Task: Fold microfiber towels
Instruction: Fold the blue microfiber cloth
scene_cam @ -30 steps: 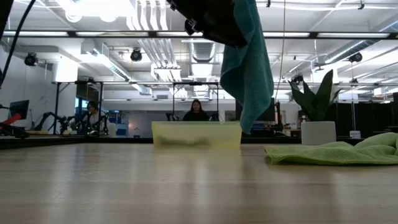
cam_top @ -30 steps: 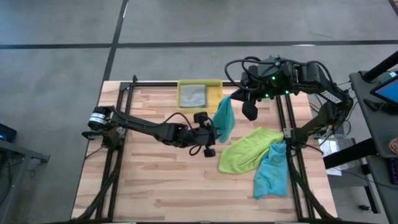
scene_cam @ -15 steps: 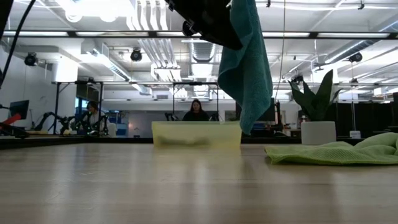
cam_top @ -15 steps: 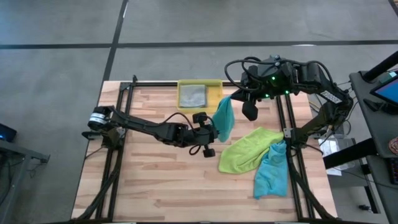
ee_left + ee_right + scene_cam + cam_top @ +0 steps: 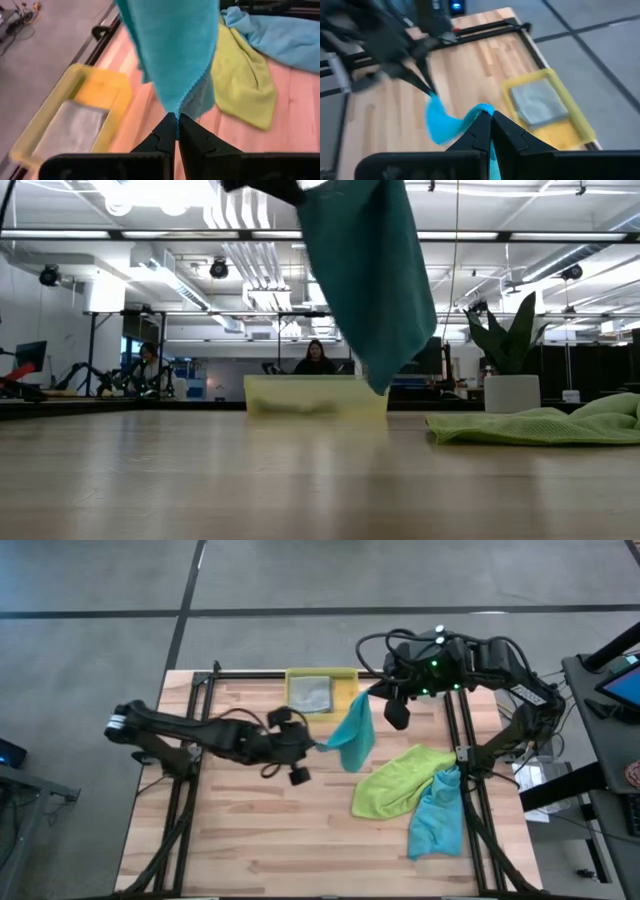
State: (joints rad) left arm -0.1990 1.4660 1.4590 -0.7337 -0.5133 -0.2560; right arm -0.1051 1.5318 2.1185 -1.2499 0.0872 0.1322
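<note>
A teal microfiber towel (image 5: 352,732) hangs in the air between my two grippers, clear of the table, and its lowest fold (image 5: 375,380) stays above the wood. My left gripper (image 5: 316,747) is shut on its lower corner over the table's middle. My right gripper (image 5: 372,697) is shut on its upper corner near the far edge. On the right, a lime green towel (image 5: 398,782) lies crumpled on the table. A second teal towel (image 5: 437,817) lies against it. A light grey towel (image 5: 310,692) lies flat in the yellow bin (image 5: 348,675). My left gripper pinches the towel's lower corner (image 5: 172,109) between its two fingertips. It comes at the corner from the table's left, slanting down. The cloth spreads away from the fingers toward the other arm, off the table. My right gripper pinches the towel's upper corner (image 5: 484,109) between its two fingers, slanting down from the far right. The towel drops from this corner and sags across to the left gripper (image 5: 427,92).
The yellow bin (image 5: 315,395) stands at the table's far edge, just behind the hanging towel. Black frame rails (image 5: 190,790) run along the table's left, right and far sides. Bare wood (image 5: 260,830) stretches across the near left.
My left gripper has taken hold of the hanging towel's lower corner, then moved up and toward the table's left edge. The towel, which hung narrow below my right gripper, is now drawn out sideways between the two. My right gripper has kept still.
</note>
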